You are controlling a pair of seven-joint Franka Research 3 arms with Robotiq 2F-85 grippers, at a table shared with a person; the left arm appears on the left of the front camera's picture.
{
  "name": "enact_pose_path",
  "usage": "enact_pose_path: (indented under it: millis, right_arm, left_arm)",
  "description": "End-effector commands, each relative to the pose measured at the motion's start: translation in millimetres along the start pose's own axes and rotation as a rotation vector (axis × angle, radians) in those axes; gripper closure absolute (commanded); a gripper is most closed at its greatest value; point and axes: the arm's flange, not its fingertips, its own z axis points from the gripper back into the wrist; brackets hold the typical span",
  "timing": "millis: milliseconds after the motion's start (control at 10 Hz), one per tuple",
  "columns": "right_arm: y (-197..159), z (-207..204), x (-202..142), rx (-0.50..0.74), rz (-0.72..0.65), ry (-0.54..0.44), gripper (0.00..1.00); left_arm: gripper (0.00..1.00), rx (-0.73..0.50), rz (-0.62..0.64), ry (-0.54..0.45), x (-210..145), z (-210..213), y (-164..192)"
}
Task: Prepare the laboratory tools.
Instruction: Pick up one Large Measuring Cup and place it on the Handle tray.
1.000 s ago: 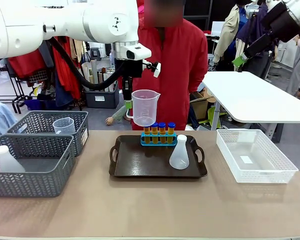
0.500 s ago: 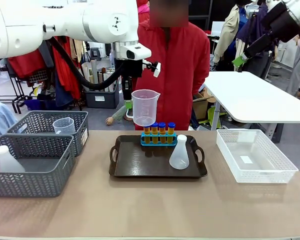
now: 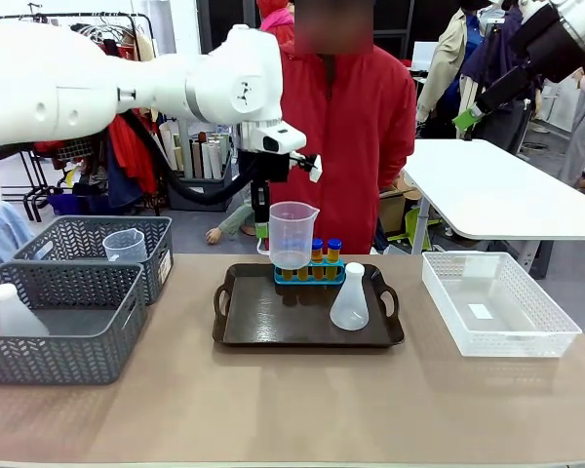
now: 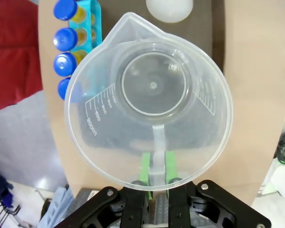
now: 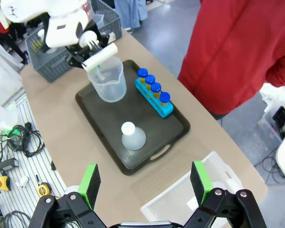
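My left gripper (image 3: 262, 231) is shut on the handle of the clear measuring jug (image 3: 292, 234), holding it upright just above the back left of the dark tray (image 3: 268, 317). The left wrist view looks down into the jug (image 4: 152, 95), with green pads (image 4: 144, 167) pinching its handle. Behind the jug stands the blue rack (image 3: 322, 273) of orange test tubes with blue caps (image 4: 65, 36). The white conical flask (image 3: 349, 297) stands on the tray's right side. High above the table, my right gripper (image 5: 145, 185) is open with nothing between its fingers.
Two grey woven baskets (image 3: 63, 327) stand at the left, one holding another flask (image 3: 13, 312), the other a clear cup (image 3: 125, 244). A white mesh bin (image 3: 497, 302) sits at the right. A person in red (image 3: 346, 127) stands behind the tray.
My left arm has carried the jug to the right and lower, so it now hangs in front of the rack's left tubes. The right arm has not moved.
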Motion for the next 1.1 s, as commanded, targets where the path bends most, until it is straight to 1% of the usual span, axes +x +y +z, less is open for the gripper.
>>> enact_pose_path:
  millis: [0, 200, 400, 600, 800, 1000]
  right_arm:
    - [0.7, 1.3, -0.5, 0.006, 0.004, -0.006, 0.0]
    - [0.7, 1.3, -0.5, 0.006, 0.004, -0.006, 0.0]
    - [0.7, 1.3, -0.5, 0.006, 0.004, -0.006, 0.0]
    - [0.7, 1.3, -0.5, 0.006, 0.004, -0.006, 0.0]
    - [0.7, 1.3, -0.5, 0.006, 0.004, -0.006, 0.0]
    - [0.7, 1.3, -0.5, 0.006, 0.004, -0.006, 0.0]
  left_arm:
    - [1.0, 0.009, 0.023, -0.004, 7.0, -13.9, 2.8]
    - [1.0, -0.017, 0.021, -0.027, 5.7, -33.6, 3.9]
    - [1.0, -0.016, 0.013, -0.032, 13.9, -52.8, 4.2]
    - [1.0, -0.016, 0.024, 0.007, 10.6, -70.7, 4.1]
    - [1.0, -0.03, 0.042, 0.024, 8.5, -85.2, 0.0]
    - [1.0, -0.035, 0.054, 0.023, -5.3, -94.6, -4.3]
